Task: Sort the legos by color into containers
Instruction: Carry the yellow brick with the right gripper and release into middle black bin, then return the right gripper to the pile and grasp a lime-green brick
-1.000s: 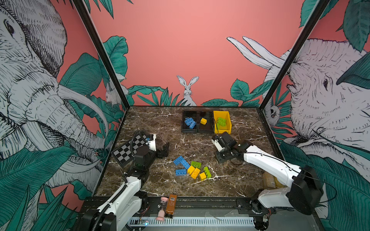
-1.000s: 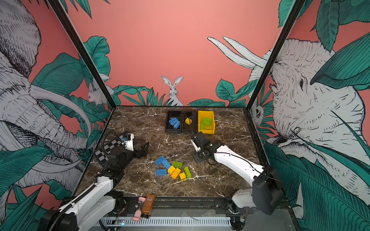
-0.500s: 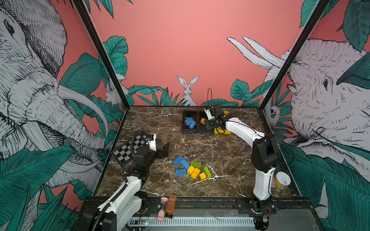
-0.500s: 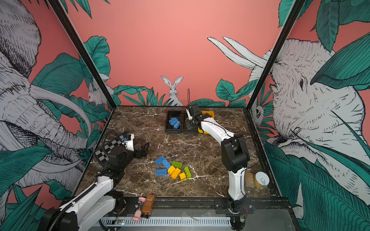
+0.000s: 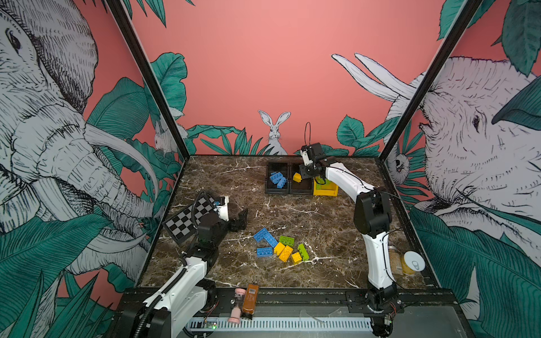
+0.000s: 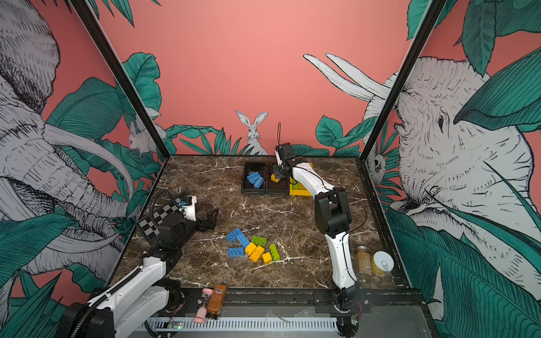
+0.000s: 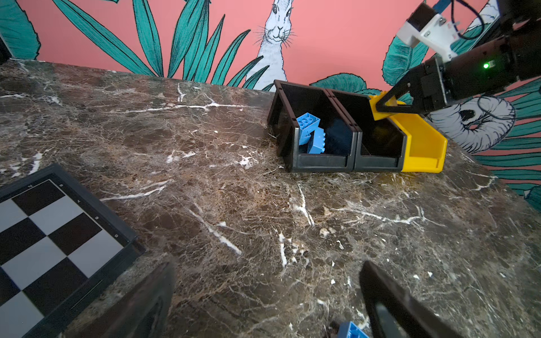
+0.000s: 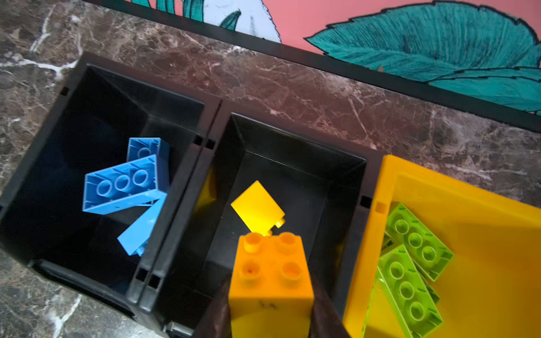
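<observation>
My right gripper (image 8: 269,307) is shut on a yellow lego (image 8: 270,278), held just above the middle black container (image 8: 292,140), where another yellow lego (image 8: 257,209) lies. The left black container (image 8: 96,96) holds blue legos (image 8: 123,184). The yellow container (image 8: 483,234) holds green legos (image 8: 409,281). In both top views a loose pile of blue (image 5: 260,234), yellow (image 5: 286,253) and green legos (image 5: 303,252) lies mid-table. My left gripper (image 5: 241,218) hovers open beside the pile, nothing between its fingers (image 7: 377,289).
A checkerboard (image 5: 187,218) lies at the left edge by my left arm. A brown bottle (image 5: 250,297) and a pink one lie on the front rail. Two jars (image 5: 393,259) stand at the front right near the right arm's base.
My right arm swung from mid-table back to the containers, carrying the yellow lego, and now hovers over the middle black one. The left arm has not moved.
</observation>
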